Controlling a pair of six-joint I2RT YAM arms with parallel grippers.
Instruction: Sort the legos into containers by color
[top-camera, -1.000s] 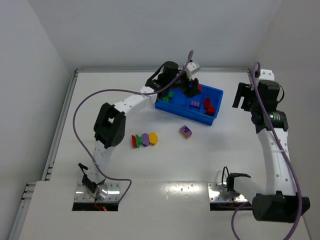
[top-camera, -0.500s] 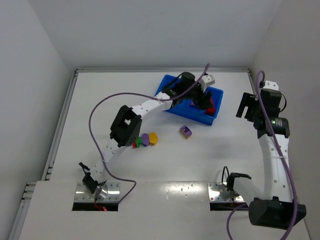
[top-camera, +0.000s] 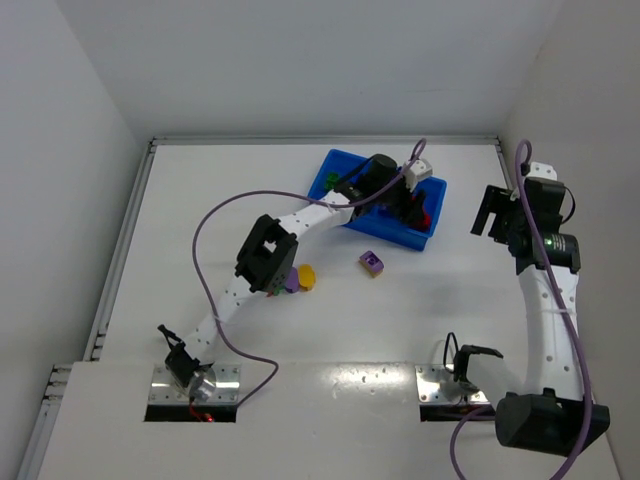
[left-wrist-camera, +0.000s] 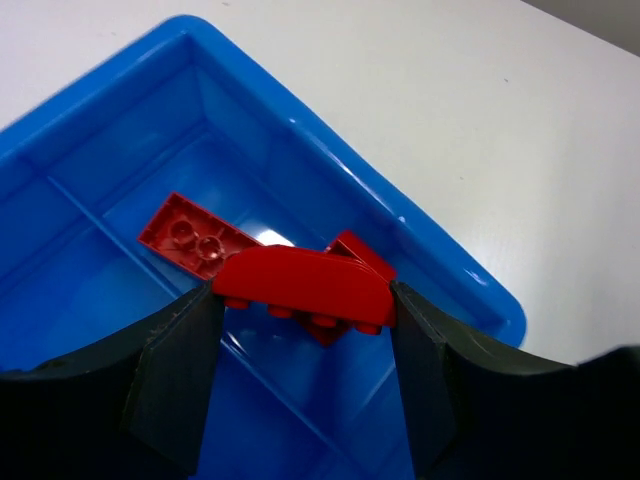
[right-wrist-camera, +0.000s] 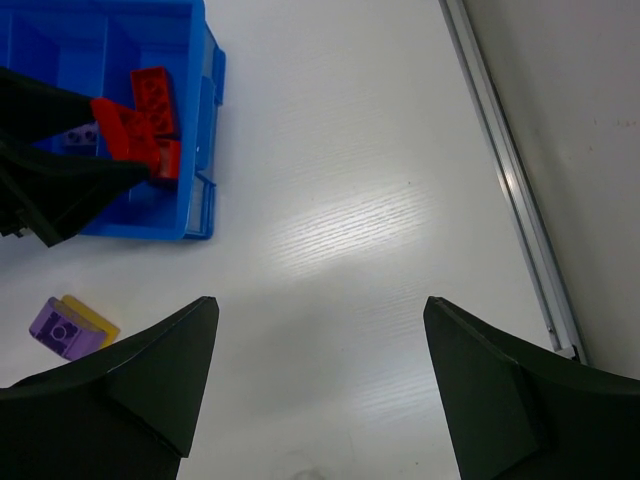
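While the left tool (left-wrist-camera: 303, 298) clamps a red curved plastic brick (left-wrist-camera: 300, 278) by its ends, risk: let go here, it may strike the divider (left-wrist-camera: 110, 225) and tip into the wrong section
Container: blue plastic bin (left-wrist-camera: 330, 160), end compartment holding a flat red brick (left-wrist-camera: 195, 240) and another red piece (left-wrist-camera: 362, 256)
Right tool (right-wrist-camera: 318, 310): jaws wide apart, empty, above the white bench (right-wrist-camera: 350, 150)
Loose: purple-and-yellow stack (right-wrist-camera: 68, 327) on the bench, near the bin

Bright, even light from overhead fills all three views. The white tabletop (top-camera: 200, 200) carries a soft glare patch at its near edge, and a pale streak in the right wrist view. Shadows are faint and short. Close to the lens, the fingers (left-wrist-camera: 170, 380) of the left hand (left-wrist-camera: 302, 300) look dark and soft-edged.
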